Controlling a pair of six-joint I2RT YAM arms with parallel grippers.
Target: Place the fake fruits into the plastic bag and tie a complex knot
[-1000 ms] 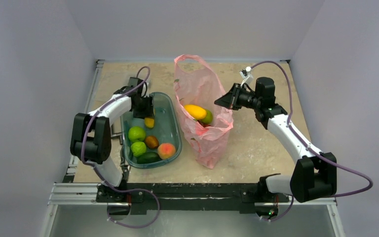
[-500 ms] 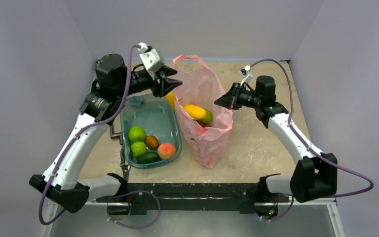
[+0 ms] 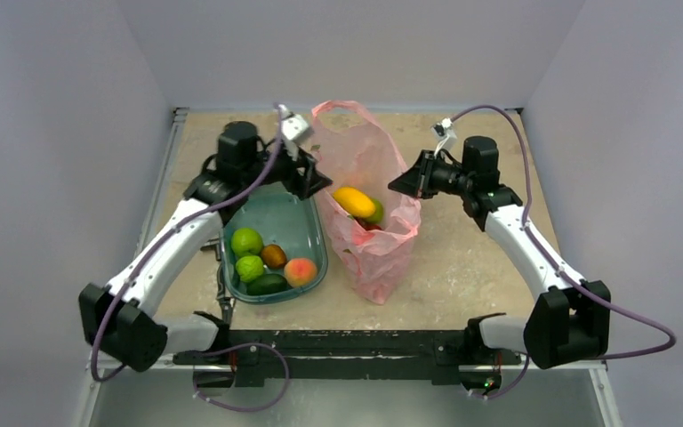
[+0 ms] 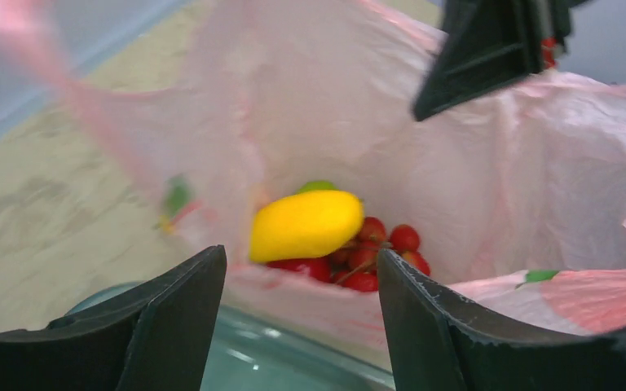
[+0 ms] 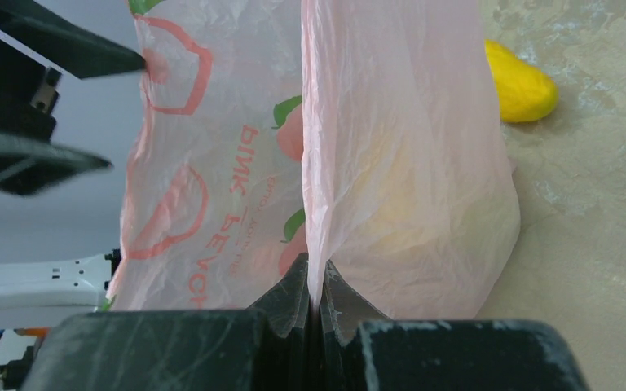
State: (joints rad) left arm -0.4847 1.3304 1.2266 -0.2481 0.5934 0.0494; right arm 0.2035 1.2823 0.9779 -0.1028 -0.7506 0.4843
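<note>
Robotics lab test cell, seen from above. Plain pale grey walls (image 3: 53,133) close in the left, back and right sides of a small beige, stone-patterned desk (image 3: 471,258). Along the bottom of the frame, an aluminium rail (image 3: 133,345) carries two white-and-black robot arms. The left arm (image 3: 164,258) is at lower left and the right arm (image 3: 516,236) at lower right, each trailing a purple cable (image 3: 494,109). On the desk sit fake fruits (image 3: 247,242) in a clear teal tub (image 3: 293,213) and, at centre, a pink plastic bag (image 3: 360,160).
</note>
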